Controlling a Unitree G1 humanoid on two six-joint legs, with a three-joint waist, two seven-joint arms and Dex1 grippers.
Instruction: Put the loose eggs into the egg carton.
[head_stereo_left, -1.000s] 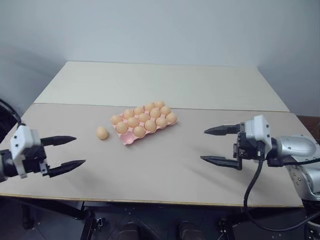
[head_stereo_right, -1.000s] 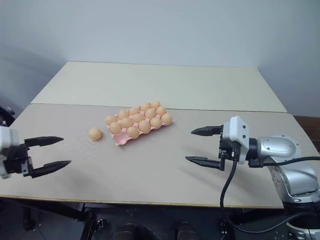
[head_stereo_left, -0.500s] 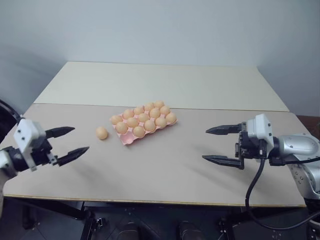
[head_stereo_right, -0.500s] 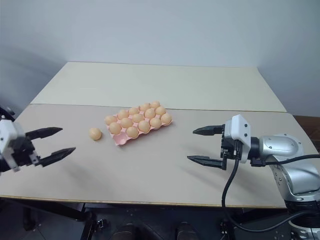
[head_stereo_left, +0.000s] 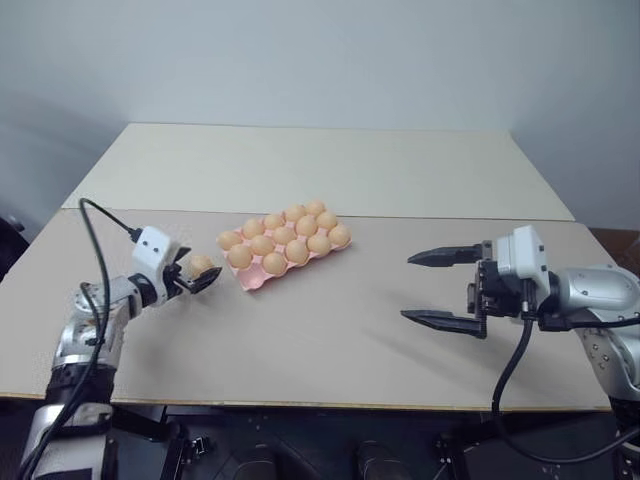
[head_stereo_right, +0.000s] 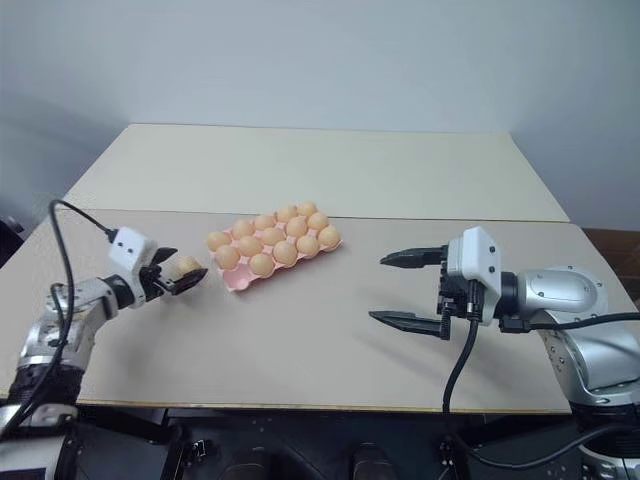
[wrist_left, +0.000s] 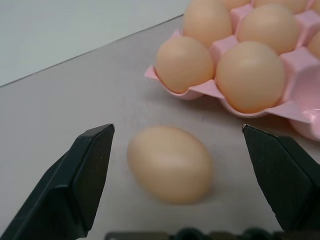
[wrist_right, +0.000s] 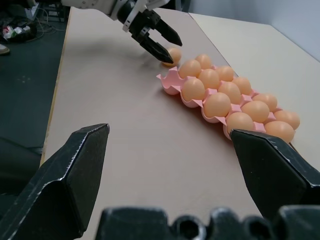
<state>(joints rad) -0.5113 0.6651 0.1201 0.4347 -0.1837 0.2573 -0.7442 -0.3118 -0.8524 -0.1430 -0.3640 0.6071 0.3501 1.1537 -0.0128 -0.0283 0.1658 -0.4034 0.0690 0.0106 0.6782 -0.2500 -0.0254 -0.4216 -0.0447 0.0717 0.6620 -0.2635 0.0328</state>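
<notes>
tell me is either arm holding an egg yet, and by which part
Nothing is held. The left gripper has open jaws either side of the loose egg on the table, not touching it. The right gripper is open over bare table.

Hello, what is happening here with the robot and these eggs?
The left gripper has its jaws open on either side of the one loose egg, which lies on the table beside the pink egg carton. It has not closed on it yet. The carton is almost full, with one cup free at the near corner. The right gripper hangs open over the table, off to the side.
</notes>
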